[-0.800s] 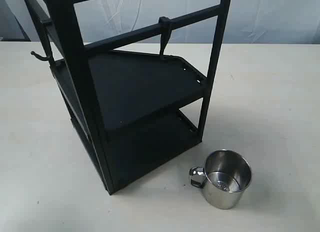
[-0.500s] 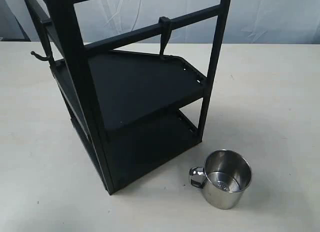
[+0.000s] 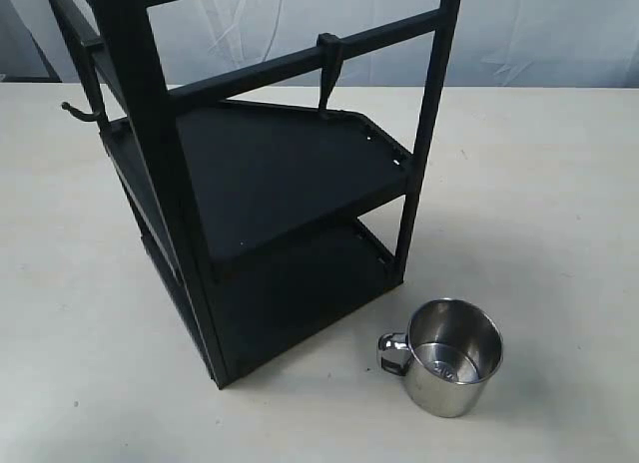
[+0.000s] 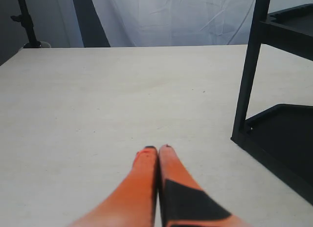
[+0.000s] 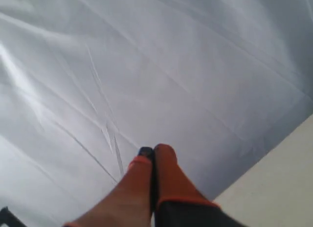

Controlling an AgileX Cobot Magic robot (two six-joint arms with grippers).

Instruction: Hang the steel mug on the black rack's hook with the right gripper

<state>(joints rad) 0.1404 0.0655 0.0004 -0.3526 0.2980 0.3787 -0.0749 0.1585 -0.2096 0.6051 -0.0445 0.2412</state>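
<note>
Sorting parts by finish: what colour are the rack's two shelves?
Matte black, both shelves, matching the rack frame; the exterior view shows it best.

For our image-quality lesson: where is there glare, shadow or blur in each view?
Exterior view: shiny stainless-steel mug shows bright reflections inside; tall matte black rack casts a soft shadow. Left wrist view: even light, orange-fingered left gripper slightly soft. Right wrist view: orange-fingered right gripper blurred against creased white cloth.
</note>
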